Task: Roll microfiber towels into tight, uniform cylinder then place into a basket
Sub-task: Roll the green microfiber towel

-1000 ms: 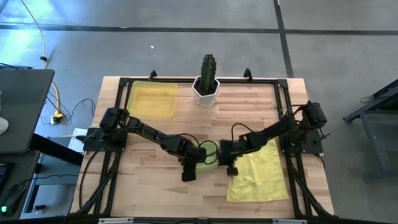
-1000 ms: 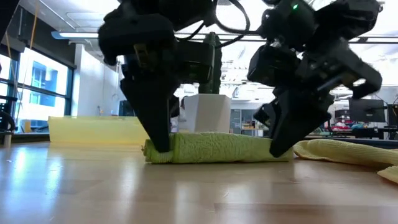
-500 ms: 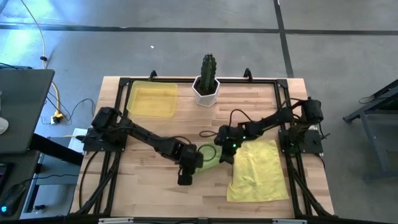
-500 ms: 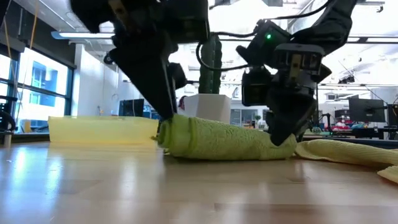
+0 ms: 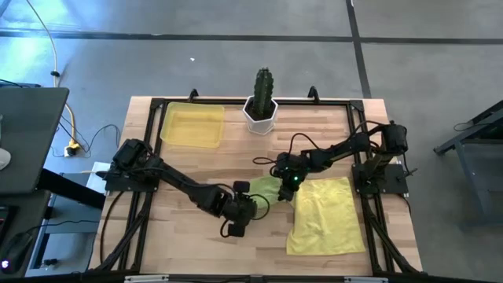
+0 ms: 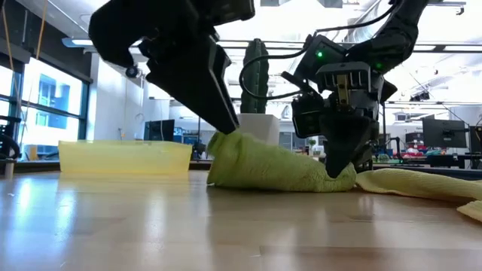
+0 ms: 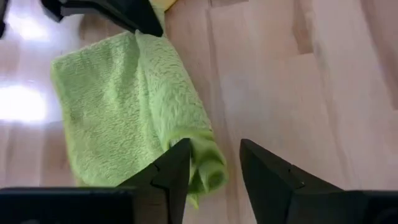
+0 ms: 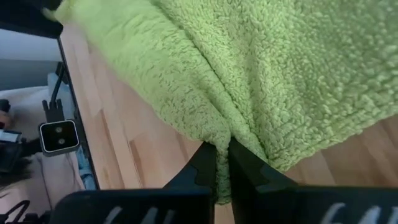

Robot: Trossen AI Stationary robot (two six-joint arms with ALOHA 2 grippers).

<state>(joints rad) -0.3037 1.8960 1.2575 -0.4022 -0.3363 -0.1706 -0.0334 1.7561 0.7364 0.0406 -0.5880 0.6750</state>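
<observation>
The rolling step is in hand: the lime green towel (image 6: 279, 167) lies on the worktop (image 5: 196, 244), rolled only along one edge, the rest still flat, well in front of the cactus pot (image 5: 260, 112). The right claw (image 6: 339, 169) is pinched shut on its end beside the pale yellow towel (image 5: 326, 216), while the left claw (image 7: 214, 165) stands apart around the other end, gripping nothing. Next it likely needs rolling up before transfer to the basket (image 5: 192, 126), beside the pot.

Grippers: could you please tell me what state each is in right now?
Left gripper: open, fingers astride the green towel end.
Right gripper: shut on the green towel.
</observation>
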